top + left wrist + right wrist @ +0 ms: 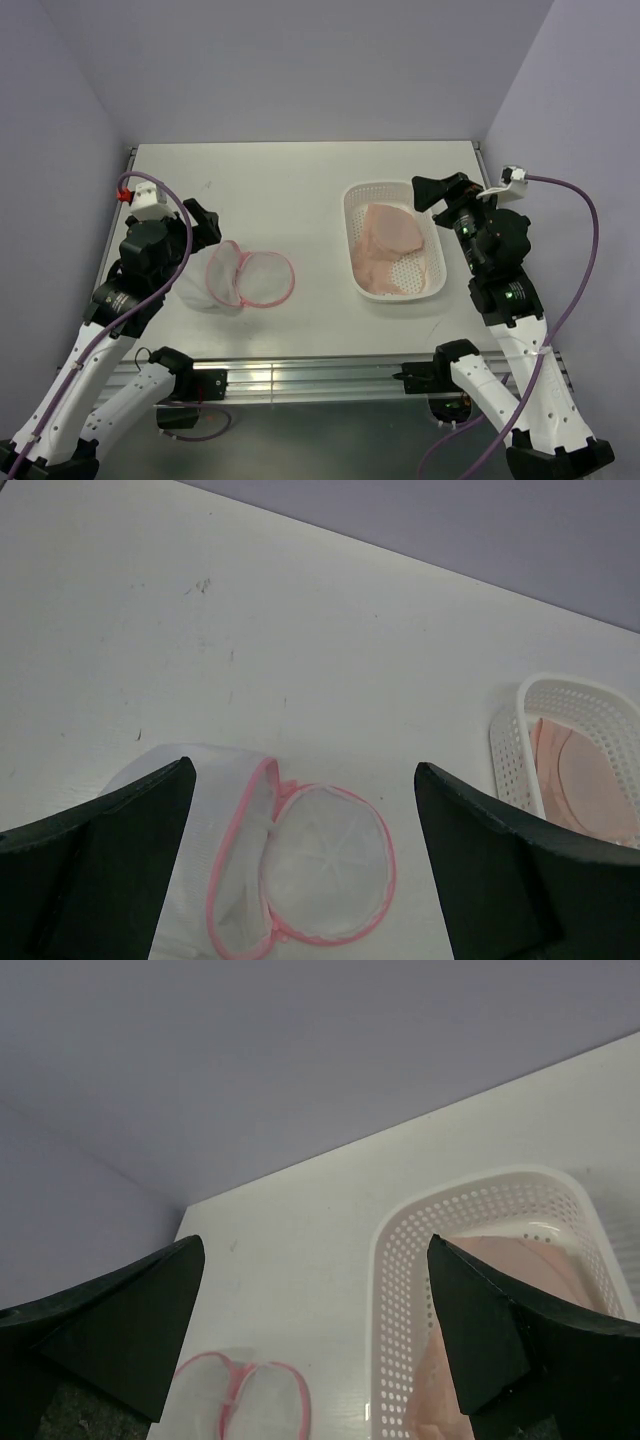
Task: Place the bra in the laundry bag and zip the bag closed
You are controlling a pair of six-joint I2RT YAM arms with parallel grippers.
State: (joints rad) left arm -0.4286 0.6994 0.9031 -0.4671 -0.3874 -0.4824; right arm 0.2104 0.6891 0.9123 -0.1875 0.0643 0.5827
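Observation:
The pale pink bra (386,243) lies in a white perforated basket (352,215) at the right of the table; it also shows in the right wrist view (520,1260) and the left wrist view (585,790). The laundry bag (250,277), white mesh with a pink zipper rim, lies unzipped with its two halves spread, left of centre; it also shows in the left wrist view (300,865) and the right wrist view (245,1405). My left gripper (207,228) is open, above the bag's left side. My right gripper (432,192) is open, above the basket's far right corner.
The white basket (400,1290) holds only the bra. The table's back edge meets a purple wall (300,70). Purple cables (590,250) run along both arms. A metal rail (320,380) runs along the near edge.

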